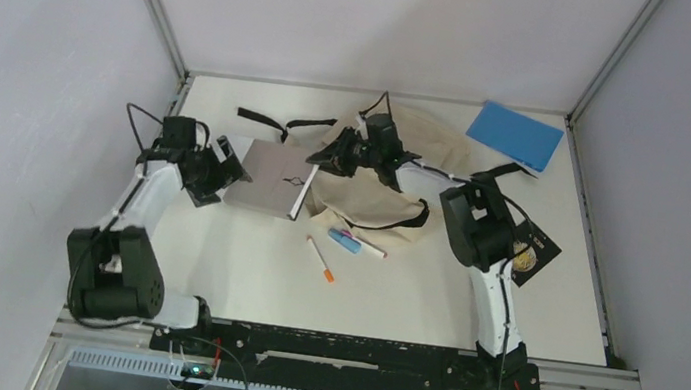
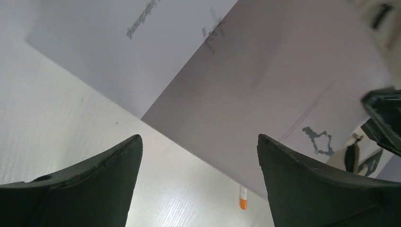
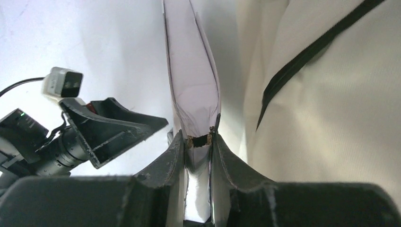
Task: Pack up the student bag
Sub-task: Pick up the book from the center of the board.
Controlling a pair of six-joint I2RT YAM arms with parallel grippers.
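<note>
The cream-beige student bag [image 1: 406, 168] lies at the table's back centre, its black straps trailing left. A grey book [image 1: 273, 177] lies just left of it. My right gripper [image 1: 318, 163] is shut on the book's right edge. In the right wrist view the fingers [image 3: 197, 139] clamp the book [image 3: 191, 80], which shows edge-on, and the bag fabric [image 3: 331, 104] is on the right. My left gripper [image 1: 230, 164] is open at the book's left edge. In the left wrist view the jaws [image 2: 198, 142] stand wide apart and empty below the book [image 2: 265, 90].
An orange-tipped pen [image 1: 321, 258] and a blue-and-white pen pair [image 1: 353, 243] lie in front of the bag. A flat blue notebook [image 1: 516, 135] is at the back right. A black item with a gold disc [image 1: 532, 252] sits beside the right arm.
</note>
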